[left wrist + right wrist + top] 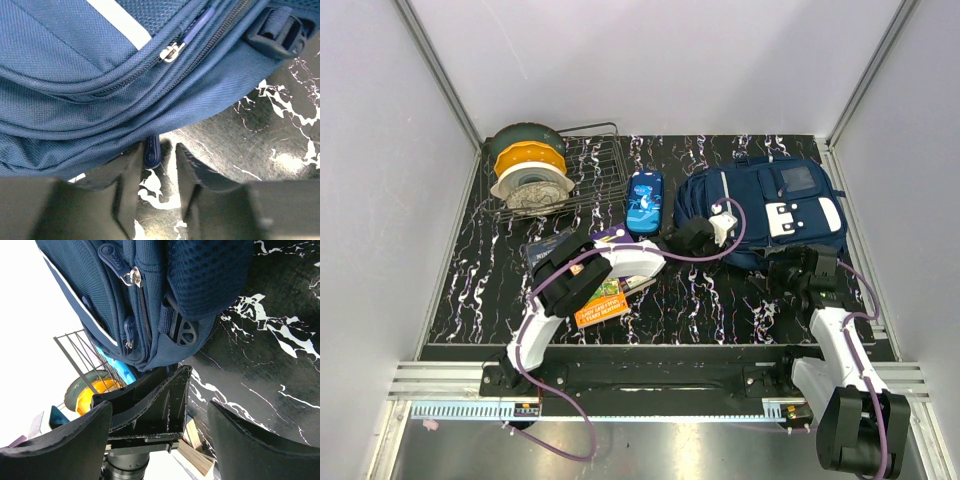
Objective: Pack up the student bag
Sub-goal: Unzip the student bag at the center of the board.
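Note:
The student bag [760, 205], navy with white stripes and patches, lies flat at the back right of the table. My left gripper [692, 237] is at its lower left edge. In the left wrist view the jaws [167, 150] are open, and a navy zipper pull [151, 150] hangs from the bag's edge [100, 75] between the fingertips, close to the left finger. My right gripper [798, 268] is just in front of the bag's near edge, low over the table. It is wide open and empty in its own view [160, 410], facing the bag [150, 300] and the left gripper.
A glossy blue pencil case [645, 202] lies left of the bag. A wire rack [590, 170] at the back left holds plates and bowls, among them a yellow and a green one [528, 165]. Books [600, 295] lie under the left arm. White walls enclose the table.

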Robot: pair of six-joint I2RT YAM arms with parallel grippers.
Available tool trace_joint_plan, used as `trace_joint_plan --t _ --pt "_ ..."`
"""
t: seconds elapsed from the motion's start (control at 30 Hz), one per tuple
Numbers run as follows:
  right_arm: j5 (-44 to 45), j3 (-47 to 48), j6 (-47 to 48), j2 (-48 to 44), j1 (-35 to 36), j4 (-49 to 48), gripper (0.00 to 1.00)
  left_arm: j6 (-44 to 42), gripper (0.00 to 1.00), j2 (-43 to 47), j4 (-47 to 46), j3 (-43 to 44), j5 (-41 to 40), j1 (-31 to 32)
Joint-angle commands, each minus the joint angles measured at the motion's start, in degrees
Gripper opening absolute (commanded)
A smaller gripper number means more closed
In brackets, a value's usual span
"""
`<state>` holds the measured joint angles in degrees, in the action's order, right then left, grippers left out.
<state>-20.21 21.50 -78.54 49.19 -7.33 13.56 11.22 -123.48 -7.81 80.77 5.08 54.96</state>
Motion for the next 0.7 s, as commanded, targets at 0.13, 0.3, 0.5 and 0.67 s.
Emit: trace_joint_plan --t 0.13,0.3,0.5,0.67 --pt "0.08 -0.4 -1.17 -0.67 0.3 -1.7 0.82 1.7 0.12 -2.29 -1.86 4.04 -3.94 -0.12" --pt "0.25 -1.37 -3.27 -0.23 0.3 -2.92 0.81 1.78 0.0 -2.03 -1.5 4.39 -4.38 -0.12" --pt "2.63 -2.6 -5.74 1.69 0.39 -6.0 0.78 1.08 0.0 -0.1 -2.47 2.82 -3.15 -0.03" --pt "2.98 -1.72 -5.57 6.26 0.39 -10.03 0.75 -0.23 0.0 2.97 -4.23 0.27 -1.3 0.59"
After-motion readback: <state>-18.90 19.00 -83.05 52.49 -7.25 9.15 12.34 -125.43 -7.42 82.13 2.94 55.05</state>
